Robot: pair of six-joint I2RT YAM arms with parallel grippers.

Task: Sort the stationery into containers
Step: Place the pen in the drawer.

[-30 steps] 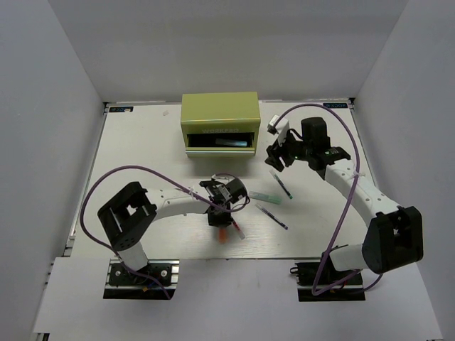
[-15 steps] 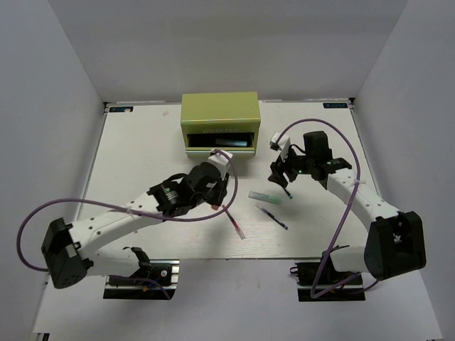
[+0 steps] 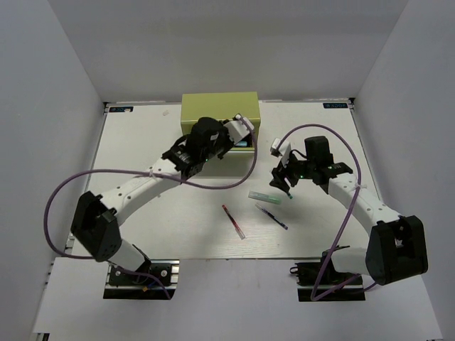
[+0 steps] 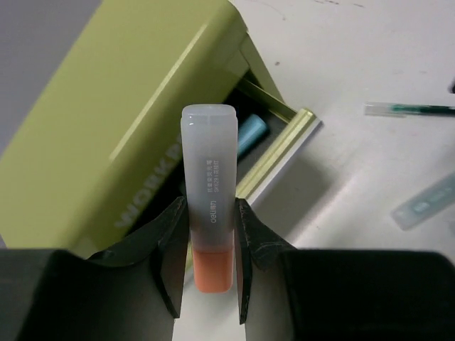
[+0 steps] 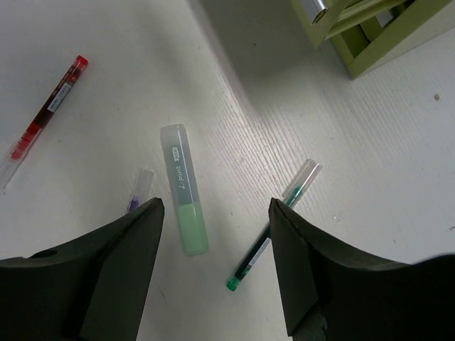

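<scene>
1. Over the table (image 3: pixel 142 142), seen from above, the left arm (image 3: pixel 153 181) reaches to the chest (image 3: pixel 220 110), its tip above the open drawer (image 3: pixel 250 149). The right gripper (image 3: pixel 279 177) hangs right of the chest, jaws spread, holding nothing. Just below it lie a teal marker (image 3: pixel 261 195) and a green pen (image 3: pixel 288 196). A dark pen (image 3: pixel 272 217) lies nearer the arm bases, and a red pen (image 3: pixel 232 222) left of that, well apart from the gripper.

2. At the left wrist, the left gripper (image 4: pixel 210 207) pinches an orange marker (image 4: pixel 210 213) by its lower body, one finger on each side. The frosted cap points away, toward the drawer (image 4: pixel 284 145), which stands pulled out. A blue marker (image 4: pixel 250 133) lies inside. The chest's (image 4: pixel 128 92) lettered front is to the left. Far right lie the green pen (image 4: pixel 412 109) and the teal marker (image 4: pixel 426 202).

3. At the right wrist, the right gripper (image 5: pixel 215 213) is spread wide above the table (image 5: pixel 398 177). The teal marker (image 5: pixel 185 206) lies between the fingers, nearer the left one, not touched. The green pen (image 5: pixel 274 231) lies slanted beside the right finger. The dark pen's (image 5: pixel 138 190) end shows by the left finger. The red pen (image 5: pixel 44 117) lies far left. A chest (image 5: pixel 370 32) corner shows top right.
</scene>
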